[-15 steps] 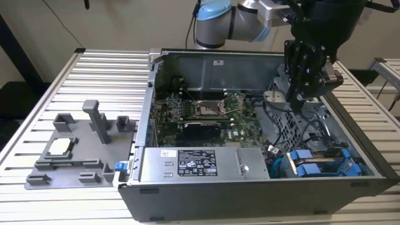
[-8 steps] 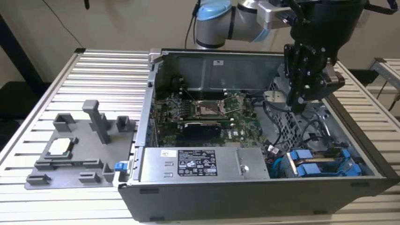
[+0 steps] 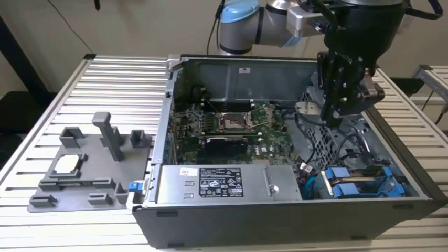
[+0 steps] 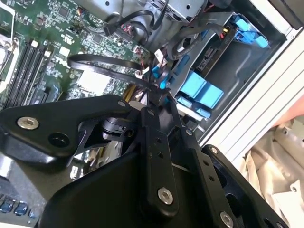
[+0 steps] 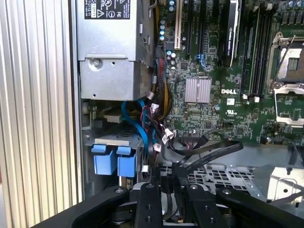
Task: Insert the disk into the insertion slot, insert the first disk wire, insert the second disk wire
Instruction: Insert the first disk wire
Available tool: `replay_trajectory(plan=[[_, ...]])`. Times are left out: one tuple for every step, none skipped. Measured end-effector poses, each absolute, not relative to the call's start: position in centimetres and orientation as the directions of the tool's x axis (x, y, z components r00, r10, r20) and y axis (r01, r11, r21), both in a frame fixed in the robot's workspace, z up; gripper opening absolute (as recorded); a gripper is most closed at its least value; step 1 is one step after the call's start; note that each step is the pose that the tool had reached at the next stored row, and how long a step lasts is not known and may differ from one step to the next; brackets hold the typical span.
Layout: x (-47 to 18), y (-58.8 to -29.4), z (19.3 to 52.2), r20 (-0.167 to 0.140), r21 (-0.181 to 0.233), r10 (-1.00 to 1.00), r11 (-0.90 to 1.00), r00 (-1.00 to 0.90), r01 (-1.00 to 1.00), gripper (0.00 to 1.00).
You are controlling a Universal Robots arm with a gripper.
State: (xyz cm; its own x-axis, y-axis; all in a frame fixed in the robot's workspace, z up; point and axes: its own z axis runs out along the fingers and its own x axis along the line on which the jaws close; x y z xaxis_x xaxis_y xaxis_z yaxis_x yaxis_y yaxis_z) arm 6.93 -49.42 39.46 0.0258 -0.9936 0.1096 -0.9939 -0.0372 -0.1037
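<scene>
My gripper hangs inside the open computer case over its right half. In both wrist views its fingers are slightly open, and a flat black wire runs in a loop up to the tips. Two blue-ended carriers sit side by side in the dark grey drive cage at the case's near right corner, with their blue ends facing out. I cannot tell which of them holds the disk. The gripper stands apart from them, farther back in the case.
The motherboard fills the case's middle and the silver power supply its near side. Loose wires with white plugs hang beside the cage. A perforated metal plate lies under the gripper. A grey fixture rests on the slatted table.
</scene>
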Motion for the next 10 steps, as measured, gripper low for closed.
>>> replay_trajectory(plan=[[6.94,-49.42,39.41,0.109,-0.105,-0.994,-0.038,0.026,-0.994,0.27],[6.94,-49.42,39.38,0.109,-0.105,-0.994,-0.038,0.027,-0.994,0.27],[6.94,-49.42,39.34,0.109,-0.106,-0.994,-0.038,0.027,-0.994,0.27],[6.93,-49.42,39.31,0.11,-0.106,-0.994,-0.039,0.027,-0.994,0.27],[6.93,-49.43,39.27,0.11,-0.106,-0.994,-0.039,0.027,-0.994,0.27],[6.92,-49.43,39.23,0.11,-0.107,-0.994,-0.039,0.027,-0.994,0.27],[6.89,-49.43,39.2,0.11,-0.107,-0.994,-0.039,0.027,-0.993,0.24],[6.86,-49.43,39.18,0.11,-0.108,-0.994,-0.039,0.027,-0.993,0.24],[6.83,-49.43,39.16,0.11,-0.108,-0.994,-0.039,0.027,-0.993,0.24],[6.79,-49.43,39.14,0.11,-0.109,-0.994,-0.039,0.027,-0.993,0.18]])
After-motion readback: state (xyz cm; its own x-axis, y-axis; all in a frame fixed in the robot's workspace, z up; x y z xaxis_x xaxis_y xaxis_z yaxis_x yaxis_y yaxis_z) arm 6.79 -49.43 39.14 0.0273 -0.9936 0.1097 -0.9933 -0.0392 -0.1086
